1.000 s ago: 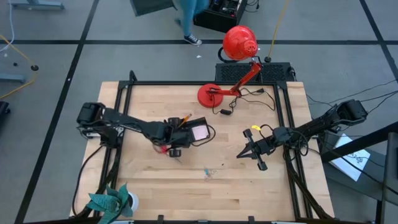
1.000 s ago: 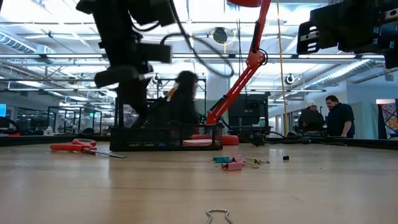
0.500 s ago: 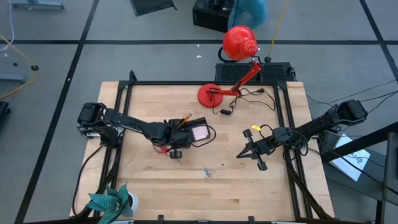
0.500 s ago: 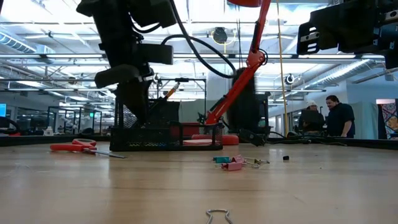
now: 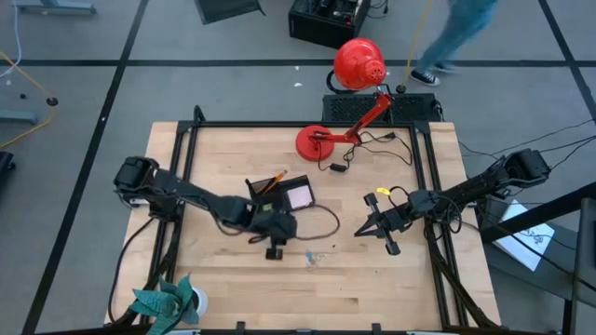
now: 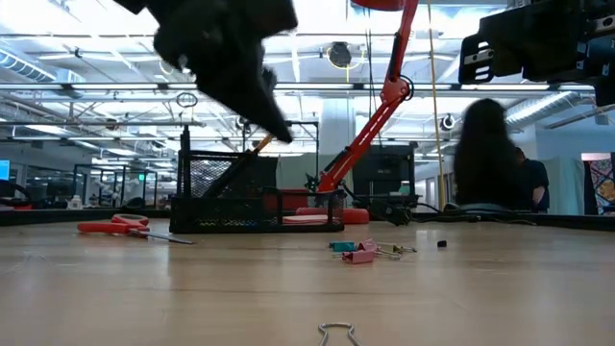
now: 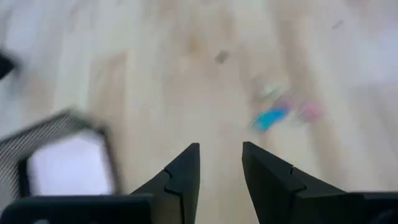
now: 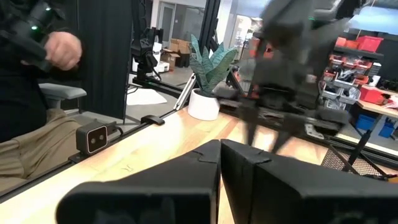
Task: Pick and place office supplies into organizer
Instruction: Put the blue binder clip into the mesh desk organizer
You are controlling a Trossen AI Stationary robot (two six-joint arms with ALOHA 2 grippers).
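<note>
The black organizer (image 5: pixel 277 191) stands mid-table with the pink notepad (image 5: pixel 300 196) lying in it and an orange pencil (image 5: pixel 277 177) leaning in its tall mesh part (image 6: pixel 221 187). The red-handled scissors (image 6: pixel 125 228) lie flat on the table beside it. Small blue and pink bits (image 7: pixel 273 116) lie on the wood ahead of my left gripper (image 7: pixel 221 149). That gripper is open and empty, slanting down just near-side of the organizer (image 5: pixel 291 228). My right gripper (image 5: pixel 361 231) waits shut and level at the right.
A red desk lamp stands with its base (image 5: pixel 315 142) at the far edge, its cable trailing on the table. A potted plant (image 5: pixel 168 302) sits at the near left corner. A wire clip (image 6: pixel 336 333) lies near the front edge. A person stands beyond the table (image 6: pixel 485 154).
My left gripper has come away from the organizer, swinging toward the table's near edge and right. It has tipped up from pointing steeply down to a slant. The organizer and scissors have stayed put. A person has walked across behind the table.
</note>
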